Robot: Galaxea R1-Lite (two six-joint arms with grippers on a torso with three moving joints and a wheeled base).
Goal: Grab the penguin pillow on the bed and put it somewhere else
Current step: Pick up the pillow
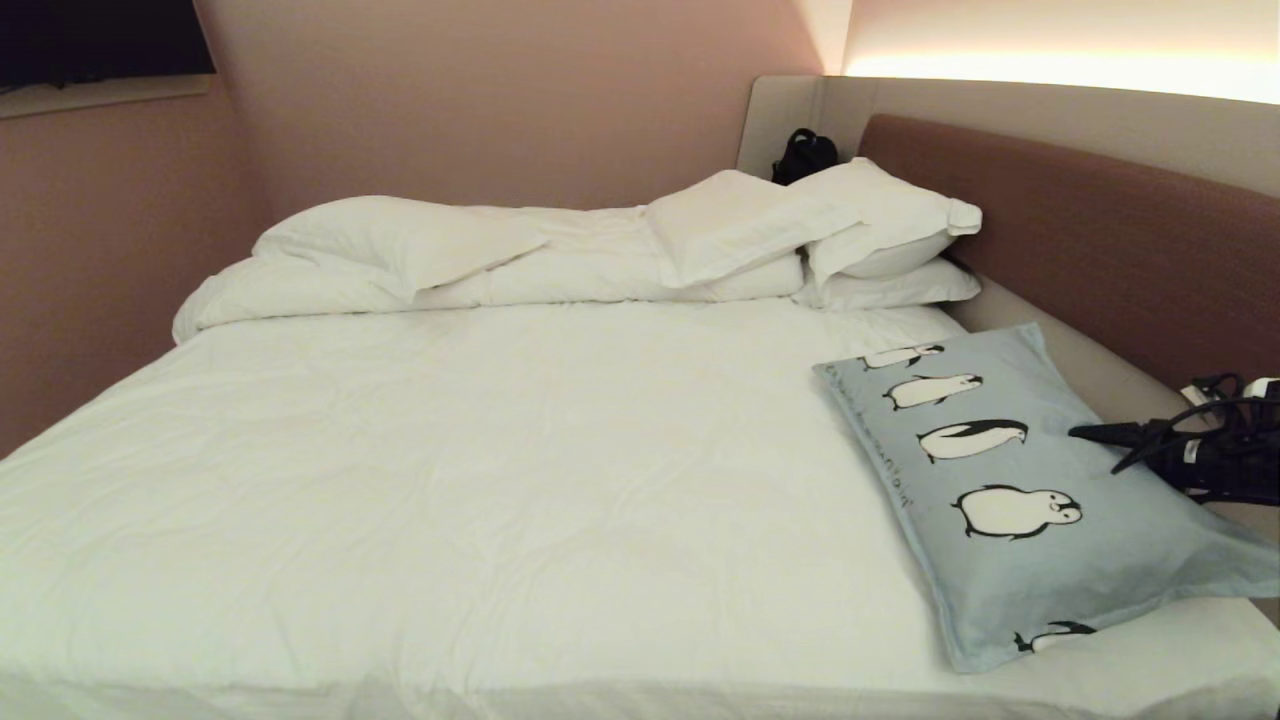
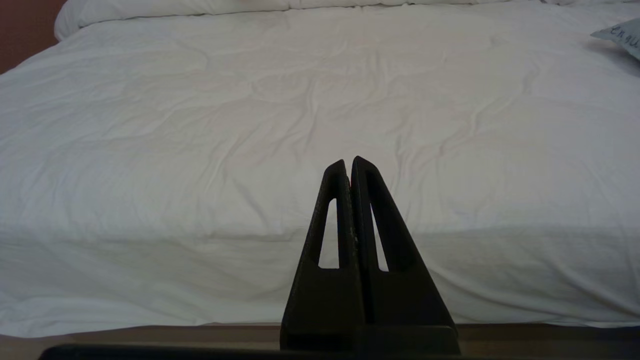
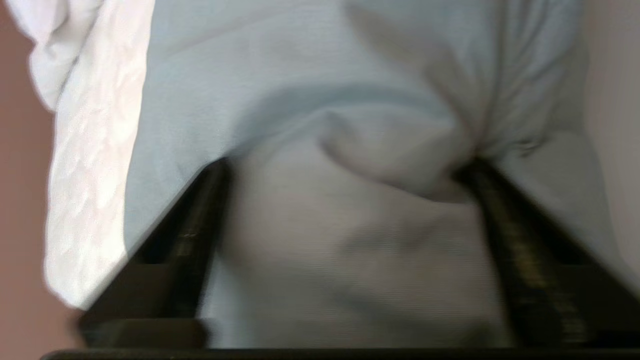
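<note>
The penguin pillow (image 1: 1100,560), pale blue-grey with a row of black-and-white penguins, lies flat on the bed (image 1: 500,450) at its right side, next to the headboard. My right gripper (image 1: 1095,435) reaches in from the right over the pillow's headboard-side edge. In the right wrist view the right gripper (image 3: 346,165) stands open and wide, and both fingertips dent the pillow (image 3: 350,100), whose fabric bulges between them. My left gripper (image 2: 349,160) is shut and empty, parked low at the bed's near edge. A corner of the pillow (image 2: 625,37) shows far off in that view.
Plain white pillows (image 1: 800,230) and a bunched white duvet (image 1: 400,260) lie along the far side of the bed. The brown headboard (image 1: 1100,220) runs along the right. A black object (image 1: 805,155) sits in the far corner. Pink walls close in the left and back.
</note>
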